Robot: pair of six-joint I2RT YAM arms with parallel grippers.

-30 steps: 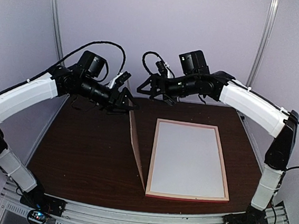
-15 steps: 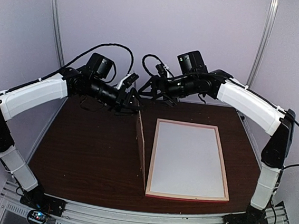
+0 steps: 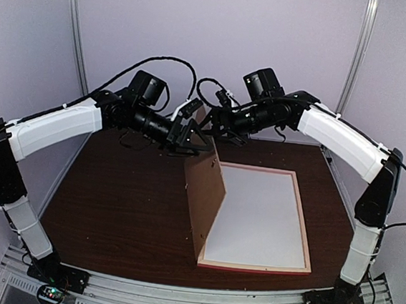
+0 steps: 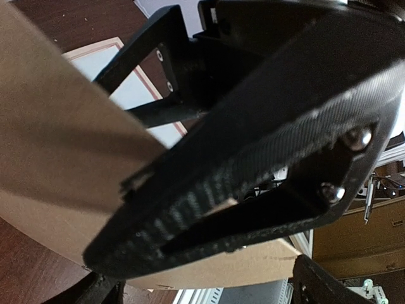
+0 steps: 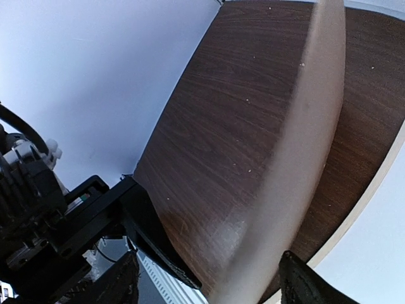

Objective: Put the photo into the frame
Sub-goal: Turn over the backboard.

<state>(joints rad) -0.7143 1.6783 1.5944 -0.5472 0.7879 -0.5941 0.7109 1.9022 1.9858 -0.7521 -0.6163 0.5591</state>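
The frame (image 3: 249,267) lies back-up on the table, right of centre, and its pale rail (image 4: 95,49) shows in the left wrist view too. A white sheet (image 3: 261,215) fills it. No printed side shows, so I cannot tell whether that sheet is the photo. A brown backing board (image 3: 204,195) stands on its long edge along the frame's left rail and leans right over it. My left gripper (image 3: 196,133) is open at the board's far top corner, with the board (image 4: 57,158) between its fingers. My right gripper (image 3: 214,121) straddles the board's edge (image 5: 316,114), open.
Dark wooden table (image 3: 112,201) lies bare left of the board. Grey walls and metal posts (image 3: 76,32) close in the back. The two grippers sit close together, and a right finger (image 4: 266,145) fills the left wrist view.
The board has swung from leaning left to tilting right over the frame. My left gripper followed its top corner rightward and opened wider. My right gripper narrowed slightly.
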